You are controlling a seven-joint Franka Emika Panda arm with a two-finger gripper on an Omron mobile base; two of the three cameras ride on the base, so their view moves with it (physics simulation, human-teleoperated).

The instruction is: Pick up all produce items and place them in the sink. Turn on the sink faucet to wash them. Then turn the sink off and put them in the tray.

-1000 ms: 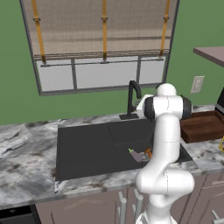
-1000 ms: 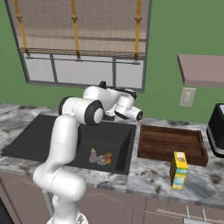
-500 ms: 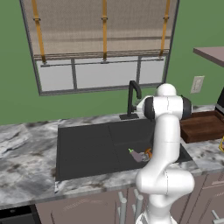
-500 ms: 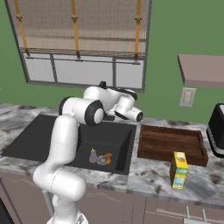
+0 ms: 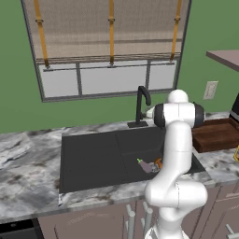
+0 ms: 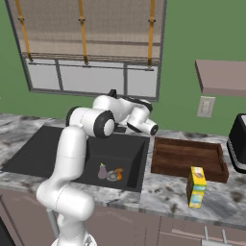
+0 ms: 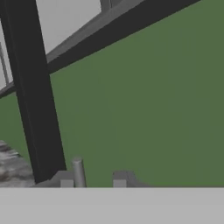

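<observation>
Both produce items lie in the black sink [image 5: 93, 158] [image 6: 43, 149] near its round drain: a dull purple one [image 5: 146, 166] [image 6: 102, 172] and an orange one [image 5: 158, 163] [image 6: 118, 174]. The sink faucet [image 5: 142, 103] [image 7: 37, 109] stands behind the basin, and no water shows. My gripper [image 7: 92, 179] [image 5: 149, 112] is right beside the faucet, facing the green wall. Its fingertips [image 7: 65, 179] stand a little apart, open, with a thin grey rod [image 7: 78, 169] close to the left one and not pinched. The brown wooden tray [image 6: 187, 158] [image 5: 217, 135] sits right of the sink.
My own white arm stands over the sink's right part and hides part of the faucet in the right base view. A yellow carton [image 6: 196, 186] stands on the marble counter [image 6: 168, 192] in front of the tray. A dark appliance [image 6: 239, 143] is at the far right.
</observation>
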